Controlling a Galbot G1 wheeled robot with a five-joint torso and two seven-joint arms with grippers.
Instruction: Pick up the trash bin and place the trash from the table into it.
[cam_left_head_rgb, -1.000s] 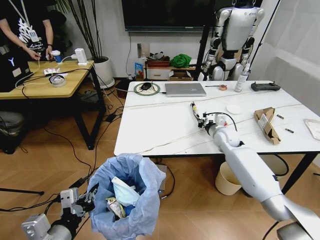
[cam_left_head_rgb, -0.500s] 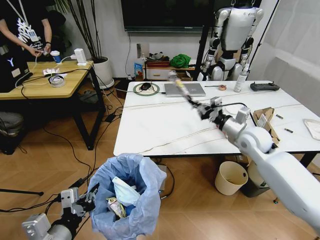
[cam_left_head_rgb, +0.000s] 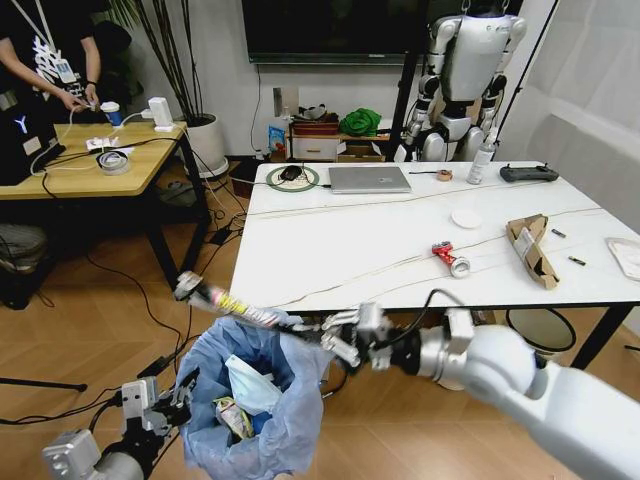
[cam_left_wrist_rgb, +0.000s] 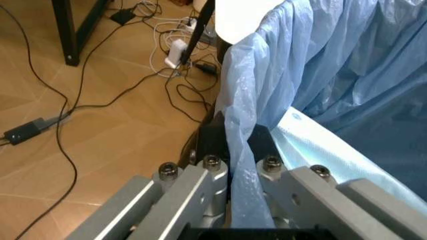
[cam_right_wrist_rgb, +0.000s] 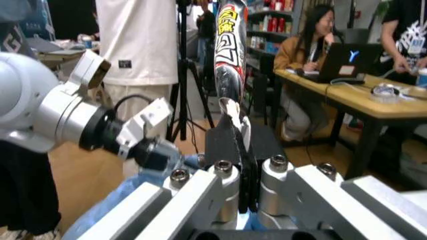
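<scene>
white "Y" logo on black laptop lid (cam_right_wrist_rgb: 354, 53), wrapper (cam_right_wrist_rgb: 230, 55) print unreadable, no other legible txt

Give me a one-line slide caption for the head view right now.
Right gripper holds a long wrapper over the trash bin, gripped by the left gripper; a crushed can remains on the table.

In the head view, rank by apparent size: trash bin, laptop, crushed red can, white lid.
1. trash bin, largest, though nearest the camera.
2. laptop.
3 and 4. crushed red can and white lid look alike; unranked.
</scene>
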